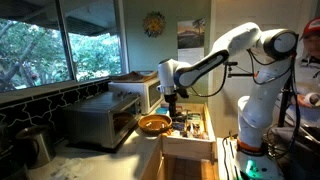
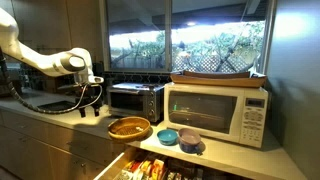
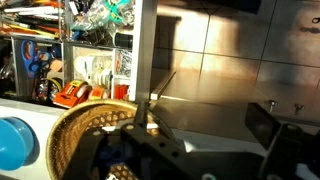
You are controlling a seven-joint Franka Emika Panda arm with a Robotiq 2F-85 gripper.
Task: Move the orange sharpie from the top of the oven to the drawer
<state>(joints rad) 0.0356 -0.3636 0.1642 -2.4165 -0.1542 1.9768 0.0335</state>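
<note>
On the counter stands the toaster oven (image 1: pixel 100 120). I cannot pick out the orange sharpie on its top in either exterior view. Next to the right is the white microwave (image 1: pixel 140 92), and in front of it the woven orange bowl (image 1: pixel 153 124). The gripper (image 1: pixel 170 108) hangs just above and right of that bowl, near the open drawer (image 1: pixel 190 148), which is crowded with small things.

In the wrist view a thin upright sliver (image 3: pixel 150 108) rises from the dark claw. It is part of the claw, not the pen. The claw is apart, not clamped.

A marker like this should be light and stiff, with a smooth round barrel that slips and rolls easily. The best hold is probably across the middle of the barrel and not on the cap, which could pull off. A low release into the drawer should keep it from bouncing out.
</note>
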